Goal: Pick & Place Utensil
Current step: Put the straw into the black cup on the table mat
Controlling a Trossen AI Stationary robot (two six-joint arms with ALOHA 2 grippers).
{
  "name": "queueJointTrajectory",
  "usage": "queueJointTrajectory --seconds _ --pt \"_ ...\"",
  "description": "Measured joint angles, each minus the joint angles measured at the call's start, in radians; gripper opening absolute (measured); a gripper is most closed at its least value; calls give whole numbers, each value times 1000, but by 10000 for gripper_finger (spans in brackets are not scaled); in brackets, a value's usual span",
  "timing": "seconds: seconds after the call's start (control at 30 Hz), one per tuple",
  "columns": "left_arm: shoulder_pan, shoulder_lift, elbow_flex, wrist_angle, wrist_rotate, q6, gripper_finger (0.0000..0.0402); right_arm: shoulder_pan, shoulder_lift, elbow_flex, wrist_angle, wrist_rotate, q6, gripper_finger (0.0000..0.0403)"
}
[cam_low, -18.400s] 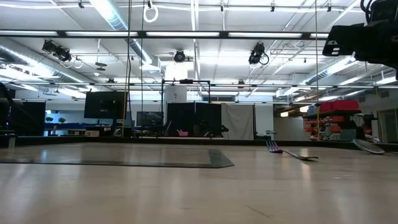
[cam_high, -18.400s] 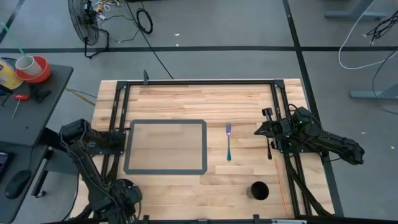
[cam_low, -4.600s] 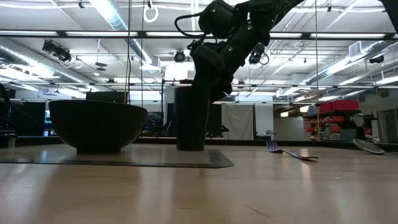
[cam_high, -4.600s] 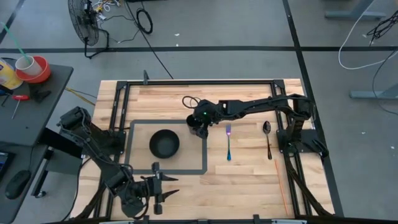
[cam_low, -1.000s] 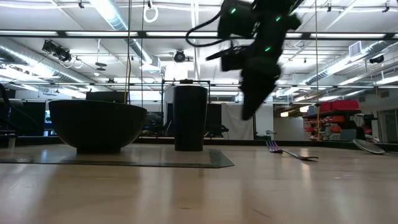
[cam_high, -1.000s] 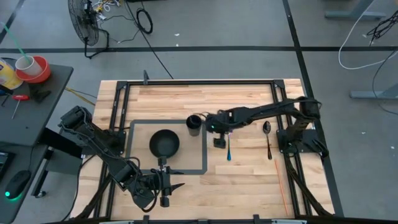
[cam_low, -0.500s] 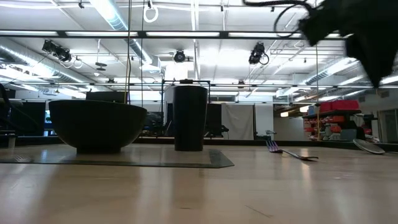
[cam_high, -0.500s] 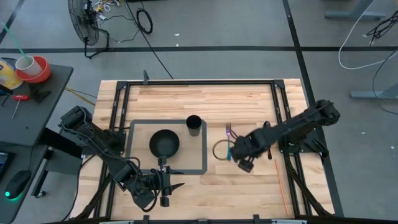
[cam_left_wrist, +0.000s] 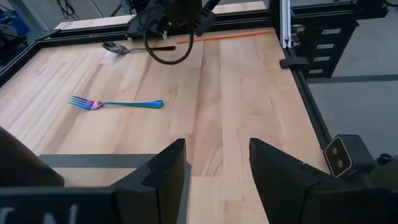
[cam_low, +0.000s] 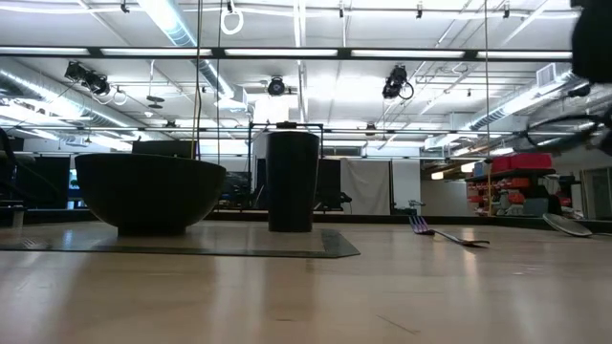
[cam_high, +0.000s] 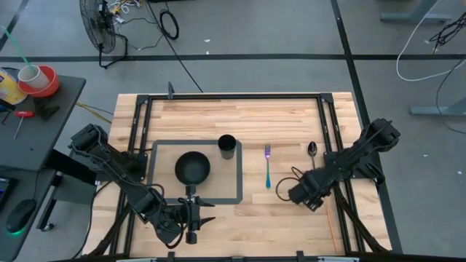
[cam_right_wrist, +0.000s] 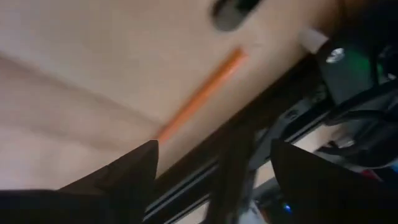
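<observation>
An iridescent fork point(cam_high: 268, 167) lies flat on the wood right of the mat point(cam_high: 162, 198). It also shows in the left wrist view point(cam_left_wrist: 115, 104) and the low view point(cam_low: 448, 235). A dark spoon point(cam_high: 313, 156) lies farther right point(cam_left_wrist: 125, 48). My right gripper point(cam_high: 309, 198) hovers open just in front of the spoon's handle, touching nothing that I can see. The wood and an orange line show between its fingers point(cam_right_wrist: 211, 155). My left gripper point(cam_left_wrist: 217, 180) waits open near the table's front edge point(cam_high: 196, 215).
A black bowl point(cam_high: 193, 168) and a black cup point(cam_high: 227, 145) stand on the mat, left of the fork. Dark frame rails point(cam_high: 348, 218) run along the table's right side. An orange line point(cam_high: 330, 217) marks the wood near the right rail.
My right gripper has swung away from the cup, gone over the fork toward the table's right and near edges, and now hangs by the spoon's handle. The fork and spoon have kept their places; the cup and bowl now stand on the mat.
</observation>
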Motion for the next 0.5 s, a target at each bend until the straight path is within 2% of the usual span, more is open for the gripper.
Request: queueJointTrajectory --seconds 0.3,0.5 --pt "0 0 0 0 0 0 181 10 -1 -175 334 -110 0 251" --pt "2 0 0 -1 -4 1 181 10 -2 -204 396 -163 -8 205"
